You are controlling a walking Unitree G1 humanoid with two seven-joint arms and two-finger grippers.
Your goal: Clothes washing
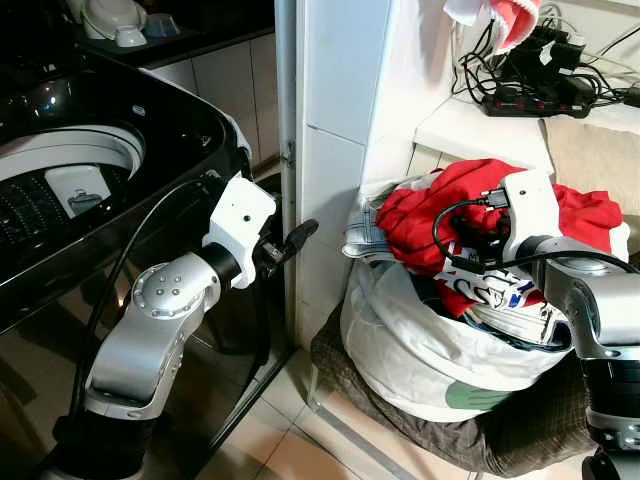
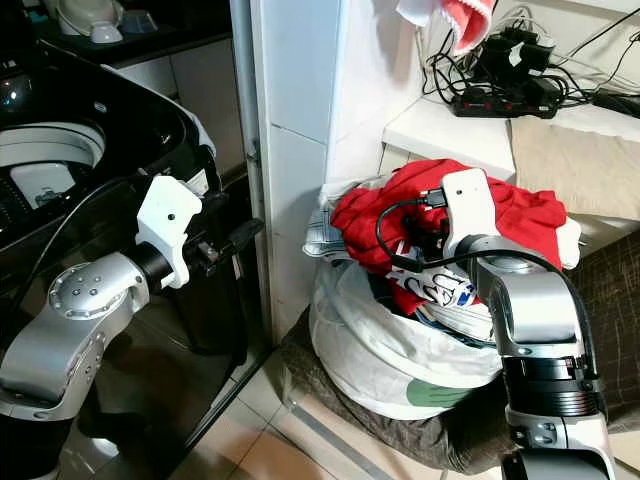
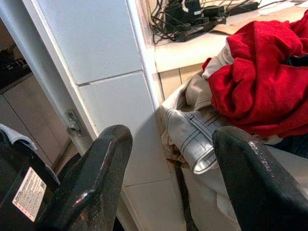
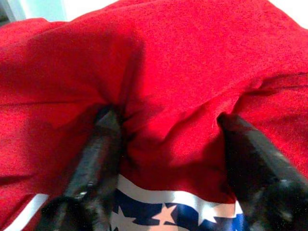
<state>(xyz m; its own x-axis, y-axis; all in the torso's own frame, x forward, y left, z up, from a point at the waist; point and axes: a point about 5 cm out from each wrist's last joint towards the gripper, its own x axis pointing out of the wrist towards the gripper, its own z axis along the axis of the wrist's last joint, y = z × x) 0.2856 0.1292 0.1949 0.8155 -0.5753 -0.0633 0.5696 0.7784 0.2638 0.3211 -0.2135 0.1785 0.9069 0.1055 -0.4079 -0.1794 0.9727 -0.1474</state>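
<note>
A white laundry bag (image 1: 410, 350) stuffed with clothes stands on the floor to the right of a tiled pillar. A red garment (image 1: 440, 200) lies on top of the pile, with a print of white stars on blue (image 1: 492, 290) on it. My right gripper (image 1: 470, 245) is pushed down into the pile. Its open fingers (image 4: 101, 149) straddle a fold of the red garment without pinching it. My left gripper (image 1: 295, 238) hangs open and empty in front of the pillar, beside the black top-loading washing machine (image 1: 150, 120). The machine's drum (image 1: 60, 175) is uncovered.
The white tiled pillar (image 1: 340, 120) separates the machine from the bag. A ledge behind the bag holds a power strip with tangled cables (image 1: 530, 95) and a beige cloth (image 1: 590, 150). A brown cushion (image 1: 520, 435) lies under the bag. A red and white cloth (image 1: 500, 15) hangs above.
</note>
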